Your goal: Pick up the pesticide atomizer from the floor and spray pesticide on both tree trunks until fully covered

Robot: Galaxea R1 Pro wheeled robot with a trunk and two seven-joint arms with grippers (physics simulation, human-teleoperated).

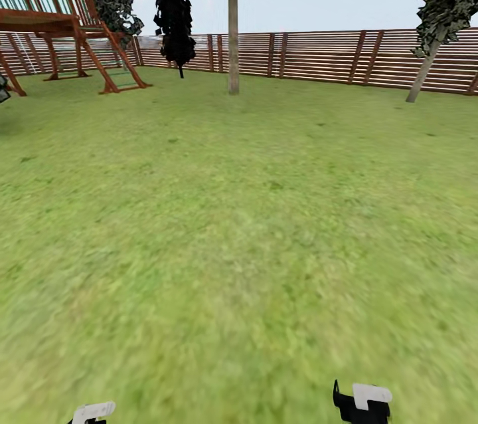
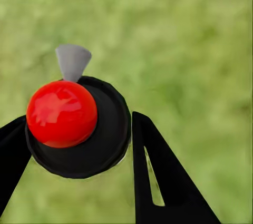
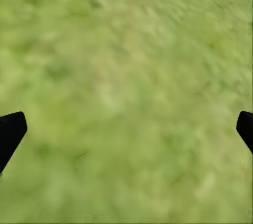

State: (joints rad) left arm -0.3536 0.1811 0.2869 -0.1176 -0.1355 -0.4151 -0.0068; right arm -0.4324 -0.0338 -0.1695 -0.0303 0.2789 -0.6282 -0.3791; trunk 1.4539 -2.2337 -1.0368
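Left wrist view: left gripper (image 2: 79, 139) clamps the pesticide atomizer (image 2: 79, 124).

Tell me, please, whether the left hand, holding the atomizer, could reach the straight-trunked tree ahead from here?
Probably not. The tree trunk stands far off by the fence, across open grass, while the left hand, shut on the atomizer, sits low near the robot. Nothing blocks the way; the robot must drive closer.

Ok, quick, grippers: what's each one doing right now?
Left gripper: shut on the atomizer.
Right gripper: open, nothing between its fingers, grass below.
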